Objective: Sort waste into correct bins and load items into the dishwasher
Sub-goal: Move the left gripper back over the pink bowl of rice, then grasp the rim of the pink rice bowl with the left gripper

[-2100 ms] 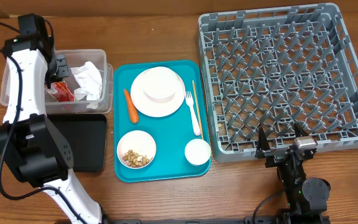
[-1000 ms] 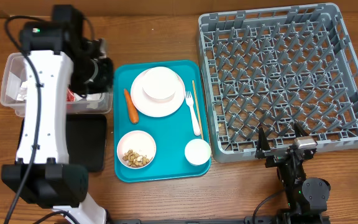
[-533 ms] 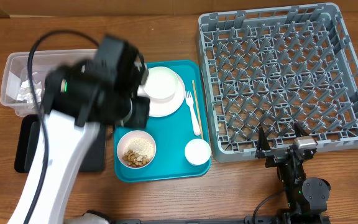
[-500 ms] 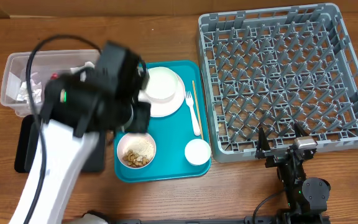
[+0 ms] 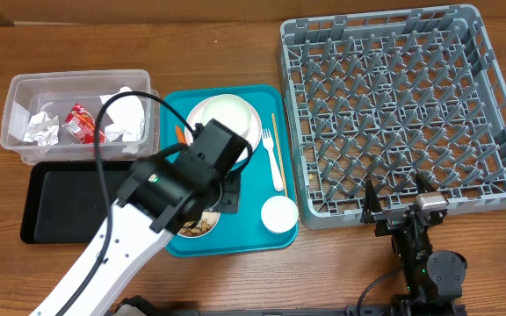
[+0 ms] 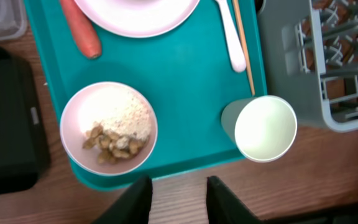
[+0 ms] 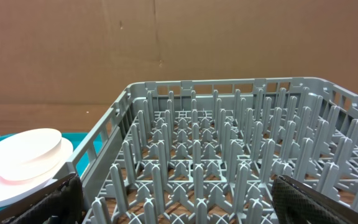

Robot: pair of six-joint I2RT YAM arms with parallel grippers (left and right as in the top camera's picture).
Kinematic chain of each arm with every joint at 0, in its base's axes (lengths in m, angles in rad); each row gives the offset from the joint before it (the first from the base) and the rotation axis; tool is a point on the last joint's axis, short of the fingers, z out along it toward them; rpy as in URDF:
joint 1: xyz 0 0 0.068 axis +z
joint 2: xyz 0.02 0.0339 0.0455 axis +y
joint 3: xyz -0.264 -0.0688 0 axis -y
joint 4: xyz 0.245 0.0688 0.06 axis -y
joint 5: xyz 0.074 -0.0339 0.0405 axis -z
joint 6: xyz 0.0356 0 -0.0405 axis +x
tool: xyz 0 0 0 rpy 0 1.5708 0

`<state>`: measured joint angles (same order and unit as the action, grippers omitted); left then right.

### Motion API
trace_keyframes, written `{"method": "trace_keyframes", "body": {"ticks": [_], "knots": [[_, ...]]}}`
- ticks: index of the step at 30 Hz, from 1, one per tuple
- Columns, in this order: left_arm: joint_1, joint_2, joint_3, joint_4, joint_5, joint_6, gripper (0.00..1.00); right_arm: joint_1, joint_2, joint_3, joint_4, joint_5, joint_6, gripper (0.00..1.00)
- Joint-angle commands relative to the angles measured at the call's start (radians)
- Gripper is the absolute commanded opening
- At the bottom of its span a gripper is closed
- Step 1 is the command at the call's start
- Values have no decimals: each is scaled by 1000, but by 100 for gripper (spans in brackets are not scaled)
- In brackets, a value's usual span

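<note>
Wooden table [image 5: 227, 44] carries all items. The grey dish rack [image 5: 292, 123] occupies the right side, and no dishes are seen among its pegs. The teal tray [image 5: 253, 233] lies just left of it, touching or nearly touching. The black tray [image 5: 68, 202] lies at the left front with nothing seen in it. The clear tub [image 5: 14, 123] sits directly behind the black tray. The left arm reaches across the teal tray's front half. The left gripper [image 6: 178, 202] hovers above the tray's middle, between the food bowl and the cup, its jaws partly parted with nothing between them. The right gripper [image 5: 400, 206] sits at the rack's near wall, jaws spread wide and empty. The white plate [image 5: 253, 145] is on the tray's rear half with a white bowl [image 5: 231, 114] stacked on it. A pale-pink bowl [image 6: 109, 127] stands at the tray's front left, largely hidden under the arm in the overhead view. The white cup [image 5: 279, 213] stands upright at the tray's front right corner. The carrot [image 6: 79, 28] lies on the tray just left of the plate. The white fork [image 5: 273, 162] lies right of the plate, with the wooden stick [image 5: 278, 145] alongside it. Two crumpled napkins [image 5: 126, 114] are in the tub, with the red wrapper [image 5: 83, 123] between them. Beige food bits [image 6: 114, 142] are in the pale-pink bowl.
</note>
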<state>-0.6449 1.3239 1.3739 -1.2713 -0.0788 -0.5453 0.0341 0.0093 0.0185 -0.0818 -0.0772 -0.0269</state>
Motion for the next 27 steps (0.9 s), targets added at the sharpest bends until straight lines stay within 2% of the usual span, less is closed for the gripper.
{"method": "trace_keyframes", "body": {"ticks": [1,4,7,10,13,15,23,27], "knots": [[-4,41,-9,23,28,-19,33,-3,-5,-11,5,6,-3,100],[-5,99,-9,45,54,-20,34,-3,-5,-11,5,6,-3,100],[-4,150,-9,45,45,-20,28,-3,-5,-11,5,6,-3,100],[-3,201,-9,42,50,-20,14,-3,-5,-11,5,6,-3,100],[-4,250,-9,18,54,-21,12,-3,-5,-11,5,6,-3,100],[-4,278,-9,-1,53,-43,4,-3,-5,-11,5,6,-3,100],[-3,354,-16,-3,24,-80,6,-3,-5,-11,5,6,-3,100],[3,371,-18,-11,2,-92,17,-3,-5,-11,5,6,-3,100]]}}
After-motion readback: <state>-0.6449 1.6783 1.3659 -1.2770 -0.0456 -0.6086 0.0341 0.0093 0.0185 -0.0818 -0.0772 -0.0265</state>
